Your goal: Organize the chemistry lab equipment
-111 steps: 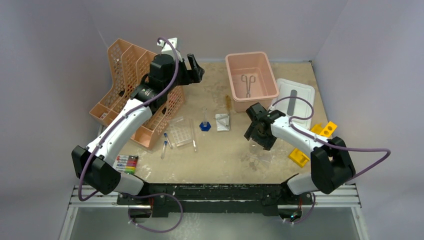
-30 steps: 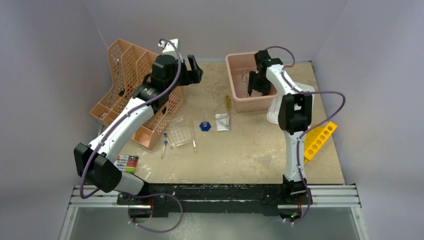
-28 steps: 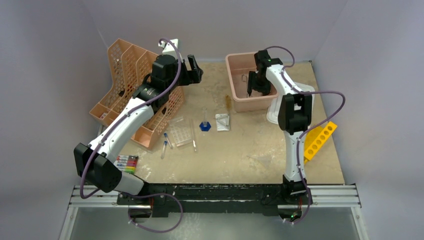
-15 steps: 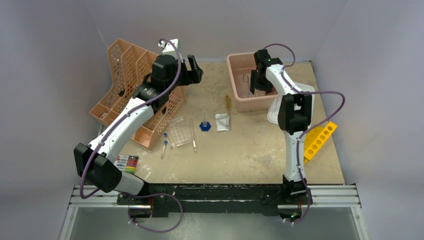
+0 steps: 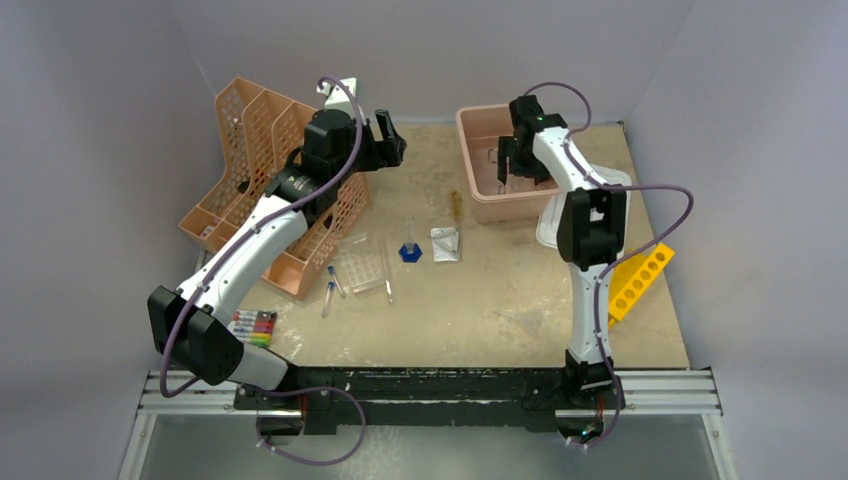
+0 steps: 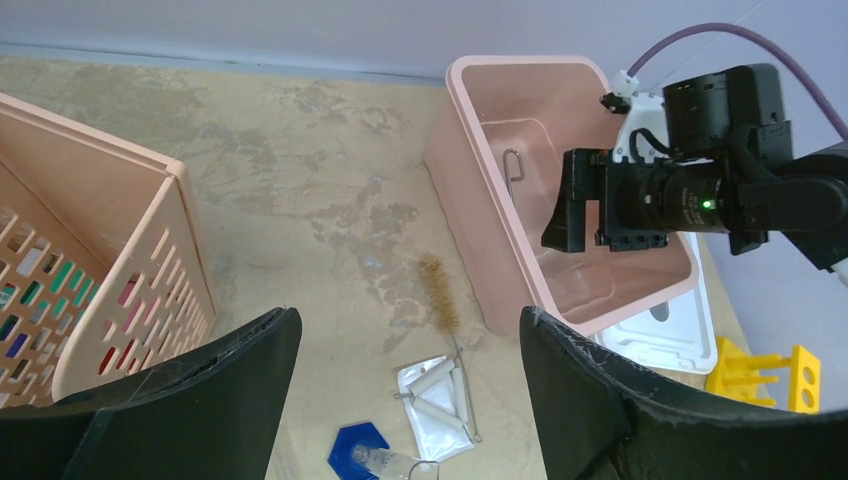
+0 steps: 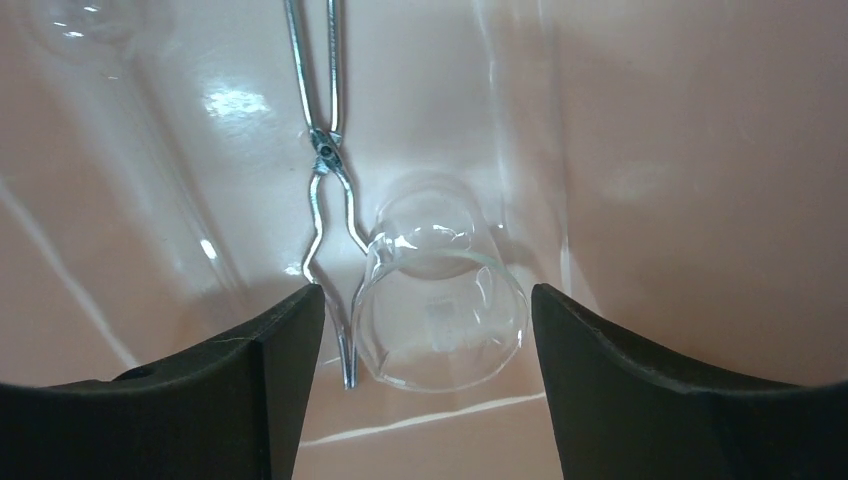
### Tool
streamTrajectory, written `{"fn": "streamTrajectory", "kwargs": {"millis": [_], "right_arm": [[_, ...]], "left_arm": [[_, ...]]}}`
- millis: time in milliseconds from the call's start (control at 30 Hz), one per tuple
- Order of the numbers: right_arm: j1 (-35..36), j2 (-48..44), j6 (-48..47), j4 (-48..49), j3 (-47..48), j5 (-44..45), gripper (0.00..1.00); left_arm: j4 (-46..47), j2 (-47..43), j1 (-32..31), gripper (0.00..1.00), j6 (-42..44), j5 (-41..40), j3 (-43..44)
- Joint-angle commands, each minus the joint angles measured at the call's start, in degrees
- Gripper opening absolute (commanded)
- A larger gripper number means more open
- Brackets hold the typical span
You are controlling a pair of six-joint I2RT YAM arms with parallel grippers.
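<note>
Squarely beneath right hand (image 7: 421,297), clear beaker (image 7: 440,318)

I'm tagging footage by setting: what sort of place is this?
Probably a robot test cell staged as a chemistry bench, not a working lab: two robot arms bolted at the table edge, a glass beaker and metal forceps in a pink bin, a yellow tube rack nearby.
</note>
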Motion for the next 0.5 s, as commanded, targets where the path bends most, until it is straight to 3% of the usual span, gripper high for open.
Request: {"fn": "streamTrajectory", "kwargs": {"millis": [0, 233, 467], "right_arm": [[-0.2, -8.9, -0.1, 0.4, 3.4, -3.3, 0.77], [-0.2, -19.5, 0.6, 3.8, -2.0, -7.1, 0.77], [0.5, -34.8, 1.8, 6.7, -18.1, -11.9, 0.75]], "left_arm": [[1.3, -1.1, 0.3, 0.80, 0.5, 0.3, 2.4], [0.6, -1.3, 0.3, 0.80, 1.4, 0.4, 2.9], [0.0, -2.1, 0.3, 0.80, 2.5, 1.1, 2.9]]}}
